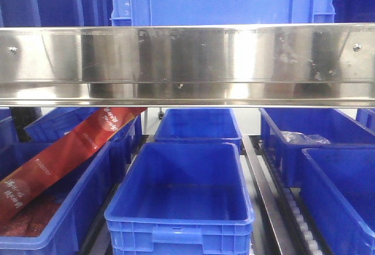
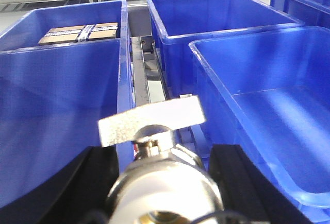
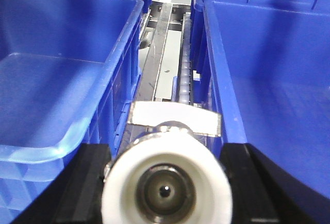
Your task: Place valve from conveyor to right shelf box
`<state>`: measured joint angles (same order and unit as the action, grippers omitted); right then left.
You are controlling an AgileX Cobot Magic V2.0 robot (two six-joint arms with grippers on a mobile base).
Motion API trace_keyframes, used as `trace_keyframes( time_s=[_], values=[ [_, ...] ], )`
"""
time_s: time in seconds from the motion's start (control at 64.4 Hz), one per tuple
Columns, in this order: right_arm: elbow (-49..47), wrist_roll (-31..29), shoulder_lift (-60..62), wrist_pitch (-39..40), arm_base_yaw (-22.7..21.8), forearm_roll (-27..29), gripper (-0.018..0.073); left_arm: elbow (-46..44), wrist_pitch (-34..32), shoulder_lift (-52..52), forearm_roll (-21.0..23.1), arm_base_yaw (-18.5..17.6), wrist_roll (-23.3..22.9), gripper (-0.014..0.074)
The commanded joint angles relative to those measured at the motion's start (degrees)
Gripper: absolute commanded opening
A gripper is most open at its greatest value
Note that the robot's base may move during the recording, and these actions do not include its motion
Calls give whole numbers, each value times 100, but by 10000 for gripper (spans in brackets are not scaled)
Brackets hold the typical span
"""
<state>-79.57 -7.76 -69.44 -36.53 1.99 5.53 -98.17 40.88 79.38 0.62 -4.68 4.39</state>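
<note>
Shelving fills every view. A broad stainless steel beam (image 1: 187, 61) crosses the front view, with a big blue crate (image 1: 222, 0) above it and rows of open blue boxes on roller tracks below. The conveyor appears in none of the pictures. At lower middle of the front view the centre box (image 1: 179, 231) is bare inside. At lower left a red printed strip (image 1: 64, 149) leans out of its box.

Both wrist views show a valve in the grip. The left gripper (image 2: 162, 154) is clamped on a valve (image 2: 152, 121) with its flat butterfly handle upward. It hangs over the gap between a box at the frame's left and the near box (image 2: 268, 64) at its right. The right gripper (image 3: 165, 157) is closed around a second valve (image 3: 165, 183), whose white-rimmed port faces the camera. It sits above the roller track (image 3: 183, 74), between two boxes.

Picking looks finished, and the step in hand seems to be the carry to the shelf. For the right arm, the next move likely means shifting sideways across the rim of the right-hand box (image 3: 268, 80) and lowering inside. Only then should the fingers part. The rim is near, so the handle could snag on it.
</note>
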Motion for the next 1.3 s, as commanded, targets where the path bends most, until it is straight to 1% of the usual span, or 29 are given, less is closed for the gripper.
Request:
trace_keyframes(
  time_s=[0.0, 0.512, 0.605, 0.683, 0.807, 1.024, 1.195, 1.288],
  values=[
    [-113, 4, 81, 491, -18, -26, -162, -61, -314, -71, 20, -31, -35, -111],
    [-145, 4, 81, 631, -18, -16, -162, -79, -353, -37, 33, -31, -35, -111],
    [-297, 4, 33, 631, -18, 156, -162, -172, -379, 46, 213, -31, 77, -111],
    [-543, 4, -47, 620, 2, 190, -162, -394, -338, 190, 544, -63, 351, -111],
    [-1171, 4, -338, 609, 251, 219, -162, -914, -291, 545, 587, -364, 447, -111],
    [-2383, 4, -1225, 609, 1083, 219, -162, -1949, -280, 1424, 587, -1038, 447, -111],
    [-2924, 4, -2029, 621, 1541, 219, -162, -2528, -320, 2204, 587, -1544, 447, -111],
    [-3000, 4, -2423, 594, 1649, 219, -162, -2645, -402, 2563, 587, -1741, 447, -111]
  ],
)
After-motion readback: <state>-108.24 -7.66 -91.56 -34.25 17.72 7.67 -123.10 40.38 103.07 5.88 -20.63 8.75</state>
